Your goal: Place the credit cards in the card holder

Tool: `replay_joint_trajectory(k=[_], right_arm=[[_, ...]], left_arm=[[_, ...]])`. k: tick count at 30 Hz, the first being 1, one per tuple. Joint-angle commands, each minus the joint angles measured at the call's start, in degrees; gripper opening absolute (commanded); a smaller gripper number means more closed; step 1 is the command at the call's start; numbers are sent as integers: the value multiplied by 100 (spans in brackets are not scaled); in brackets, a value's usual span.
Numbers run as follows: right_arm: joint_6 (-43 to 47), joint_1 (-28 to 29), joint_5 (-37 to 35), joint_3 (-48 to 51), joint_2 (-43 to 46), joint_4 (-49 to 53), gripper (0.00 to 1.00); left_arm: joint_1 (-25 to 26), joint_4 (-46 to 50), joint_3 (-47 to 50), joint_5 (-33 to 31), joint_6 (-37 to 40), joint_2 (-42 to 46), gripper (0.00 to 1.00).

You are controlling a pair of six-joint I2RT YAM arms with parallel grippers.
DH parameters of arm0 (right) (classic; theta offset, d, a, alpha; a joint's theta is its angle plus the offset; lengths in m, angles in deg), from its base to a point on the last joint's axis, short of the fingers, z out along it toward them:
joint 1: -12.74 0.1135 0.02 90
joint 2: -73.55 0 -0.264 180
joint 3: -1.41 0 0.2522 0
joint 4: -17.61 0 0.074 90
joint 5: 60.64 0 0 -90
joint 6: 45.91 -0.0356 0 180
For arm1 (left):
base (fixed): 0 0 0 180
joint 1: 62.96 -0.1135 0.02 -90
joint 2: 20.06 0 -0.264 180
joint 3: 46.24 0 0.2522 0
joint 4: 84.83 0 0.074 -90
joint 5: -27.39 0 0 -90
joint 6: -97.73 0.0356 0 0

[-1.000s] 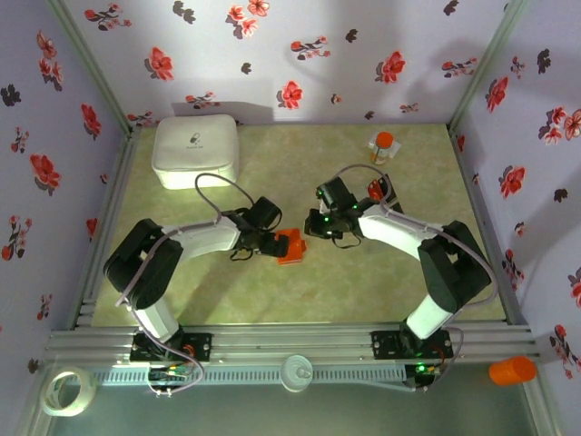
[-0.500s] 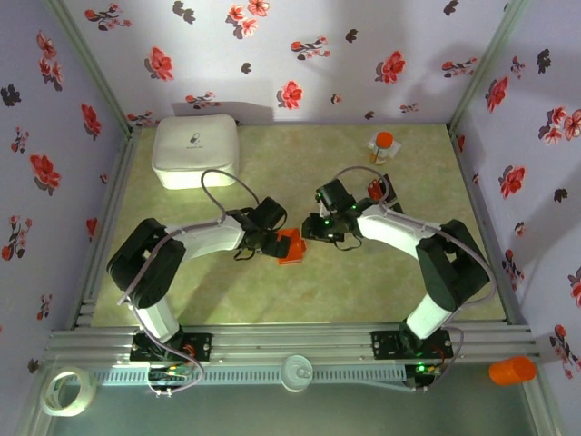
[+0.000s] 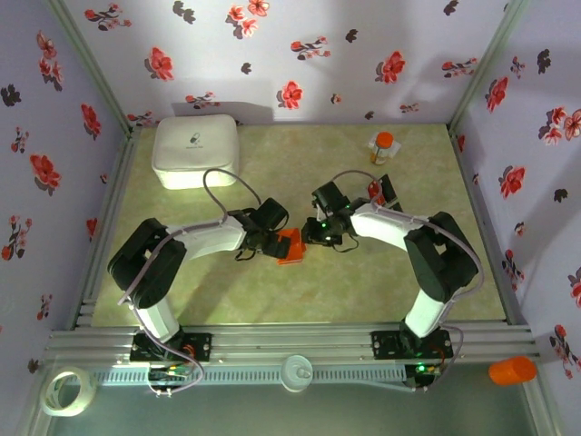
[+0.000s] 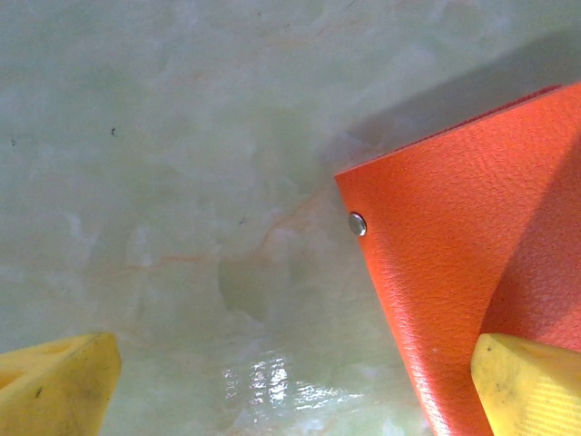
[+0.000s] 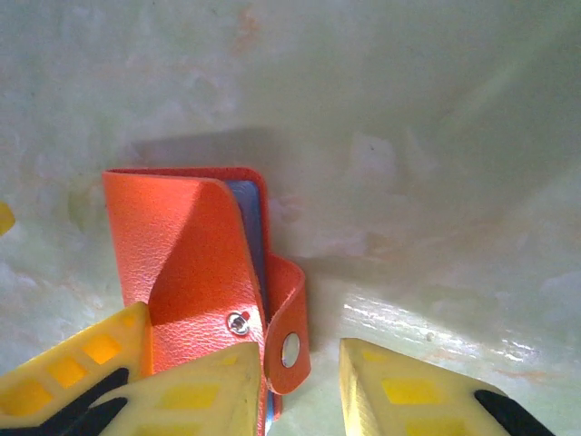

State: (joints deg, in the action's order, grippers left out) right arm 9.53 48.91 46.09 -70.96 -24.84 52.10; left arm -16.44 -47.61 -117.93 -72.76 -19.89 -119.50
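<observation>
Partly open card holder (image 3: 291, 247), tab (image 5: 289, 345) pointing rightward

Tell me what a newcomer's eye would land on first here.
The bright orange card holder at the middle of the table draws the eye first, its cover partly lifted and its snap tab loose. The left gripper and right gripper flank it on either side, yellow fingers right beside it. Behind, a white box sits at the far left, against flowered walls.
</observation>
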Motion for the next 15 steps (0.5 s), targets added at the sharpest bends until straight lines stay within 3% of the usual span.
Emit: replay_joint_trajectory(k=[1, 15], right_arm=[[105, 49, 42, -204, -115, 129, 27], [152, 75, 68, -292, -274, 183, 24]], left_arm=[[25, 573, 54, -275, 213, -276, 100], [39, 545, 71, -268, 213, -267, 100]])
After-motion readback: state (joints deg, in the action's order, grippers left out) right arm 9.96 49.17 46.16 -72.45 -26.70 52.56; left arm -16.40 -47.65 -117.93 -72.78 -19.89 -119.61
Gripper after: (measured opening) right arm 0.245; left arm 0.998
